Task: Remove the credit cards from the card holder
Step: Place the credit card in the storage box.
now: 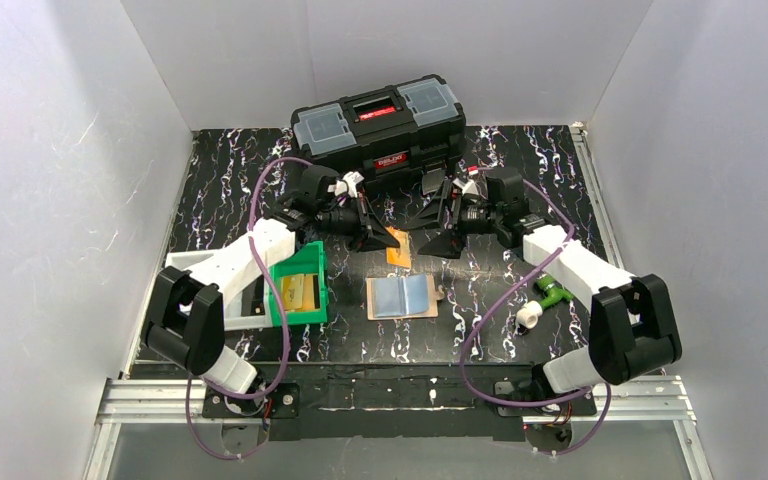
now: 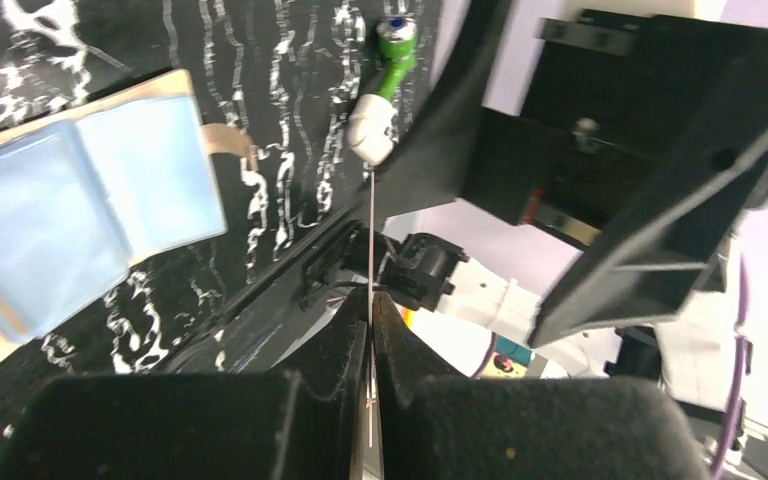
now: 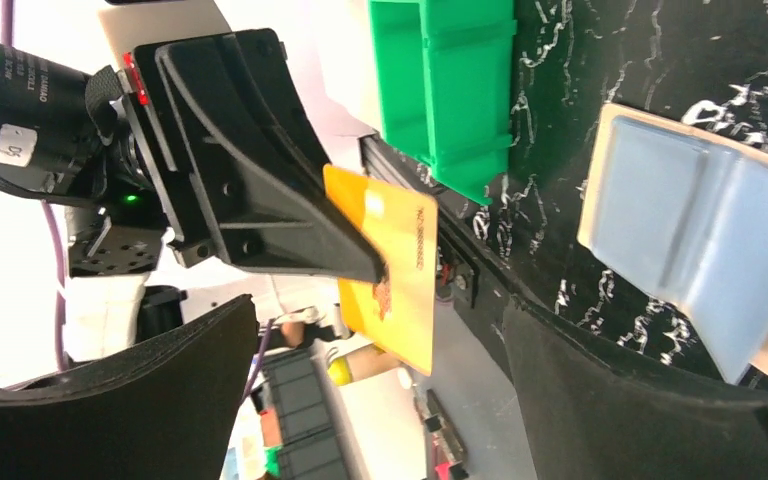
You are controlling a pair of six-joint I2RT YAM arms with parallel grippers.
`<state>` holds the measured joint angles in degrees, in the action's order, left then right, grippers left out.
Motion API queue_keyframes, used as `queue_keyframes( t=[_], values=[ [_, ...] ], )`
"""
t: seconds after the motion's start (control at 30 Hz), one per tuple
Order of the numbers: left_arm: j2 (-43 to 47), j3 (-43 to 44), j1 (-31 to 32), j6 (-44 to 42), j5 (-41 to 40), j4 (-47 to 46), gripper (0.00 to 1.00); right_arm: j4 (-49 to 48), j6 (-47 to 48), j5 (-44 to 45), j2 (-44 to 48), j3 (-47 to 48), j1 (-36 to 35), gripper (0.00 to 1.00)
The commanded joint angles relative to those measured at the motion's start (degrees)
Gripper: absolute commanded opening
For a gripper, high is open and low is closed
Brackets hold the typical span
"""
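Observation:
The tan card holder (image 1: 403, 296) lies open and flat on the table, and light blue fills both halves. It also shows in the left wrist view (image 2: 80, 210) and the right wrist view (image 3: 700, 240). My left gripper (image 1: 385, 240) is shut on an orange credit card (image 1: 398, 252), held above the table behind the holder. In the left wrist view the card (image 2: 371, 240) is edge-on between the closed fingers of the left gripper (image 2: 371, 310). My right gripper (image 1: 428, 232) is open and faces the card (image 3: 390, 270) from the right. In its own view the right gripper (image 3: 378, 340) is empty.
A black toolbox (image 1: 380, 125) stands at the back. A green bin (image 1: 300, 285) holding yellow-tan slabs sits at the left, beside a white tray (image 1: 185, 262); the bin also shows in the right wrist view (image 3: 450, 80). A small green and white object (image 1: 545, 298) lies at the right.

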<state>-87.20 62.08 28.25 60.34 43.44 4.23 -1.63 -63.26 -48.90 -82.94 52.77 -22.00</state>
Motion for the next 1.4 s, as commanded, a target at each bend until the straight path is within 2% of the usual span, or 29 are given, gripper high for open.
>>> queue_keyframes(
  t=[0.0, 0.1, 0.3, 0.43, 0.53, 0.67, 0.8, 1.23, 1.27, 1.37],
  values=[
    [4.86, 5.65, -0.03, -12.21, -7.39, 18.29, 0.00, 14.01, 9.65, 6.37, 4.25, 4.85, -0.06, 0.98],
    [7.19, 7.50, -0.44, -17.83, -14.24, 27.28, 0.00, 18.60, 11.66, 10.41, 5.13, 5.60, -0.06, 0.98],
    [13.23, 7.11, -3.61, -23.41, -22.80, 39.20, 0.00, 27.13, 17.38, 18.54, 6.10, 7.64, -0.06, 0.98],
    [15.56, 9.37, -3.81, -28.67, -38.39, 50.10, 0.00, 28.38, 19.05, 20.06, 6.59, 7.42, -0.10, 0.98],
    [15.67, 9.55, -3.82, -30.30, -49.61, 54.84, 0.00, 27.27, 18.99, 19.33, 6.30, 6.66, -0.06, 0.98],
    [13.57, 8.56, -3.82, -30.54, -58.51, 58.42, 0.00, 28.01, 19.65, 19.18, 5.44, 7.08, -0.06, 0.98],
    [9.87, 7.36, -3.82, -30.39, -61.99, 57.93, 0.00, 28.76, 20.66, 19.59, 5.45, 7.43, -0.06, 0.99],
    [-0.27, 6.88, -3.81, -32.81, -65.77, 54.49, 0.00, 28.29, 20.88, 19.27, 7.64, 5.02, -0.06, 0.98],
    [-0.73, 6.57, -3.82, -32.82, -65.63, 54.14, 0.02, 28.33, 20.83, 19.26, 7.72, 5.01, -0.04, 0.98],
    [-1.15, 6.20, -3.71, -32.74, -65.51, 53.36, 0.21, 28.67, 21.11, 19.27, 7.60, 5.26, -0.06, 0.98]
  ],
)
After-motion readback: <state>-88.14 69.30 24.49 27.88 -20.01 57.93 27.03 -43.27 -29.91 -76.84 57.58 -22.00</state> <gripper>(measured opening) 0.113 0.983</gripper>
